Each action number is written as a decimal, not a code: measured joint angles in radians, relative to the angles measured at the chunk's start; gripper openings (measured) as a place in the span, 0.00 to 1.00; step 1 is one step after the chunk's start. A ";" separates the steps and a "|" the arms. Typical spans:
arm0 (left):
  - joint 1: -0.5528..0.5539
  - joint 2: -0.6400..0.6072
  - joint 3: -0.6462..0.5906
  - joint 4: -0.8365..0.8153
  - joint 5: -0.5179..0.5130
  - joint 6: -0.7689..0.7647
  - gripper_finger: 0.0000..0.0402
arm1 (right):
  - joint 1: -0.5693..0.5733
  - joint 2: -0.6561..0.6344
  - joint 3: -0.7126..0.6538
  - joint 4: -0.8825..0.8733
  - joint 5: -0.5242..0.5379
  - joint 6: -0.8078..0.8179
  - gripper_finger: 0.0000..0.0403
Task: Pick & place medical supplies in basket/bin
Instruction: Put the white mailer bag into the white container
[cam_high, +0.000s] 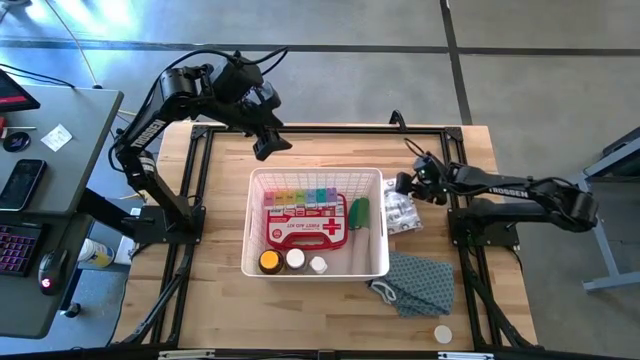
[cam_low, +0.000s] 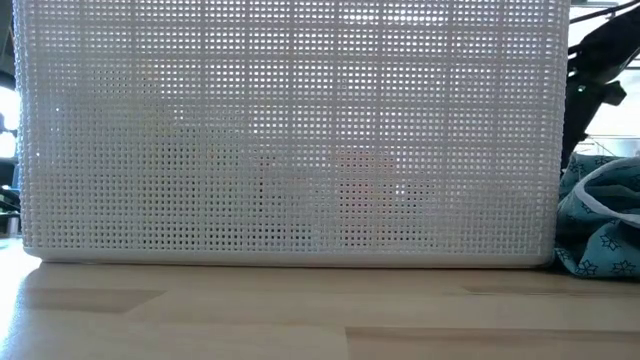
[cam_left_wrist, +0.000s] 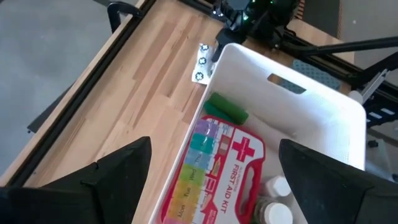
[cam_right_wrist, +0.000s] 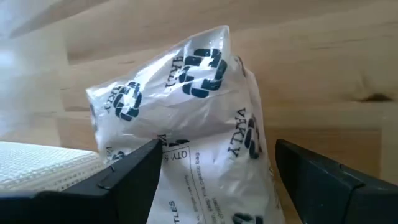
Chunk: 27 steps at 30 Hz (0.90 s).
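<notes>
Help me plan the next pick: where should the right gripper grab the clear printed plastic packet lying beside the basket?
Probably its raised, crumpled upper fold, from above. The packet lies on the table against the basket wall, so a low side approach looks blocked there. The right gripper, fingers open, already straddles it.

Your basket (cam_high: 250, 222) is white lattice mesh. Inside you see a red first-aid case (cam_high: 306, 232) with a red cross, a rainbow pill organiser (cam_high: 300, 196) and a green roll (cam_high: 359, 211). The clear bag (cam_right_wrist: 186, 124) has dark-blue print, the cloth (cam_high: 418, 283) teal stars.
</notes>
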 joint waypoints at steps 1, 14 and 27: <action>0.000 0.000 0.000 0.000 0.000 -0.005 0.96 | 0.000 0.006 0.000 0.005 -0.008 -0.001 0.75; 0.000 0.000 0.000 -0.002 -0.004 -0.026 0.96 | 0.001 0.061 0.001 0.114 -0.156 -0.159 0.39; 0.000 0.000 0.000 -0.002 -0.006 -0.020 0.96 | 0.000 0.033 0.001 0.107 -0.220 -0.233 0.02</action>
